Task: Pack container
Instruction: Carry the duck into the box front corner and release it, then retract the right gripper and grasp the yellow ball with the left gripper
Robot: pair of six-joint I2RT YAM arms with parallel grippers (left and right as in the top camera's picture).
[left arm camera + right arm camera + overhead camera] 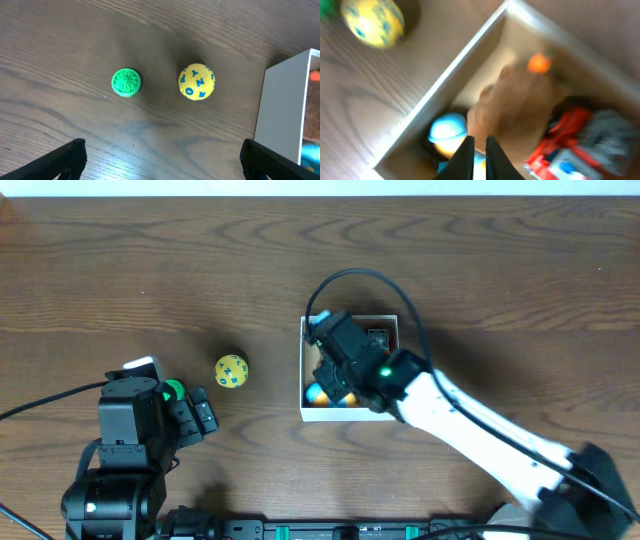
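Surface: dark brown wood-grain table (450, 270), grain running left to right. Directly on it:
- small yellow ball with blue letters (196, 81), left of centre
- small round green ridged plastic toy (125, 82), near the ball on its left, not touching it
- square white cardboard box with low walls (302, 380), near the centre, right of the ball and apart from it

Both toys rest on bare wood outside the box.

Soft, even light covers the table (300, 260) in the overhead view, sharp except for the blurred right arm, with a pale washed-out strip along the top edge; the left wrist view is crisp, a faint diffuse shadow spreading above the ball (196, 81), the box (282, 110) wall bright white; the right wrist view is heavily blurred, the box's contents smeared, the ball a yellow smudge.
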